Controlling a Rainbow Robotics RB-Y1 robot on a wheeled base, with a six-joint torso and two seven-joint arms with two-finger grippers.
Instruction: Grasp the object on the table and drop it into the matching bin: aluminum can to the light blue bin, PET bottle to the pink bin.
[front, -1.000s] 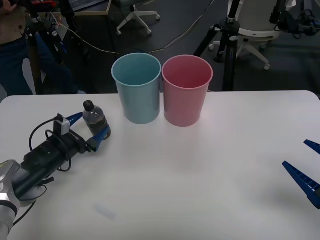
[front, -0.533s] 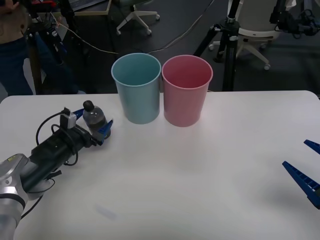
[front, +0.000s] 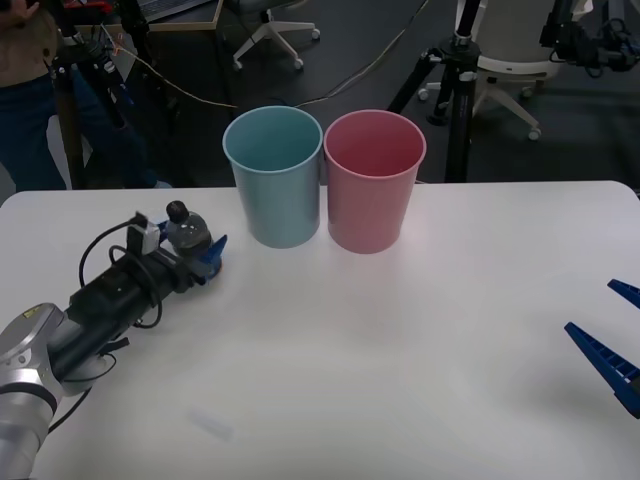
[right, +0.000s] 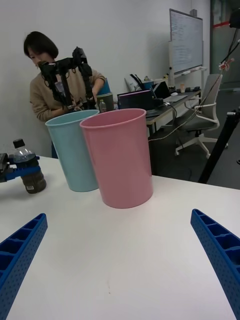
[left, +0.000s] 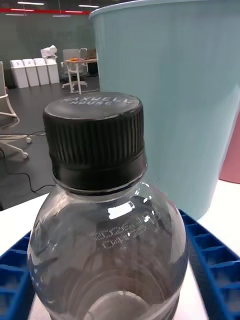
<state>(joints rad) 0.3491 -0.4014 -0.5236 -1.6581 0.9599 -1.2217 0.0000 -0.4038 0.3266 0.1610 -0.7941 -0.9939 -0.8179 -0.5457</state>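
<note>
Left pincer (front: 190, 255) open around the bottle (front: 187, 233), one blue finger on each side, not yet pressed against the clear plastic in the left wrist view (left: 210, 270). Bottle standing upright on the white surface (front: 400, 340), near the far left part, black cap (left: 95, 135) on top, dark drink low inside. Blue bin (front: 274, 175) just to the right of the bottle, close but apart. Pink bin (front: 373, 178) right beside the blue bin, the two side by side and nearly touching, both upright with open tops, near the far edge of the surface. From the right wrist view, bottle (right: 27, 172) off to one side of the blue bin (right: 75, 150), with the pink bin (right: 120, 157) nearest. Right pincer (front: 612, 345) wide open, holding nothing, low over the near right edge of the surface, well apart from the bins and the bottle, its blue ribbed fingers (right: 220, 250) far apart.
</note>
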